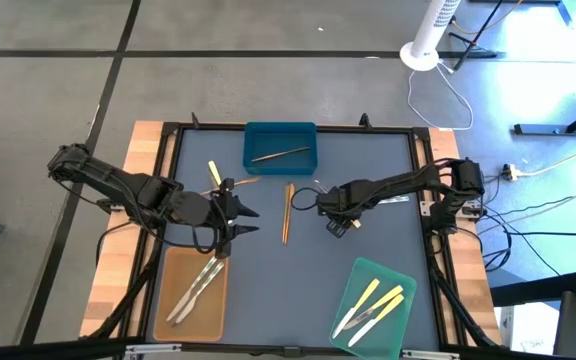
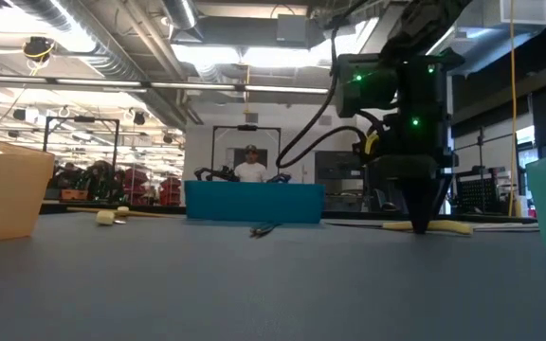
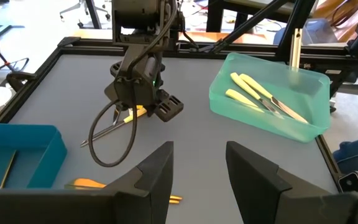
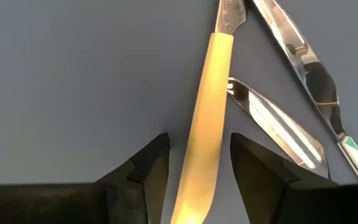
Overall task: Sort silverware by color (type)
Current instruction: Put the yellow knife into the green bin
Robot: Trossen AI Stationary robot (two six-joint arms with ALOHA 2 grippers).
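Seen from above, three trays sit on the grey table (image 1: 298,280). The blue tray (image 1: 280,146) at upper centre holds one wood-brown utensil (image 1: 280,154) lying across it. The tan tray (image 1: 190,292) at lower left holds two silvery utensils (image 1: 197,287) lying side by side. The green tray (image 1: 371,306) at lower right holds pale yellow-handled utensils (image 1: 370,302) lying side by side; the left wrist view shows at least three yellow handles there, with silvery blades.

Loose pieces remain on the table: a short pale yellow utensil (image 1: 214,173) left of the blue tray, an orange-brown utensil (image 1: 287,212) lying upright in the frame at centre, and a thin brown one (image 1: 242,182) just beside the left arm.

The right gripper (image 1: 335,213) is low over the table right of centre. Its wrist view shows its fingers (image 4: 143,169) spread, straddling the handle of a yellow-handled knife (image 4: 209,106) without pinching it; two silvery serrated knives (image 4: 278,121) lie just beside.

The left gripper (image 1: 250,220) is above the tan tray in the frame, near the orange-brown utensil, its fingers (image 3: 157,171) apart and holding nothing.
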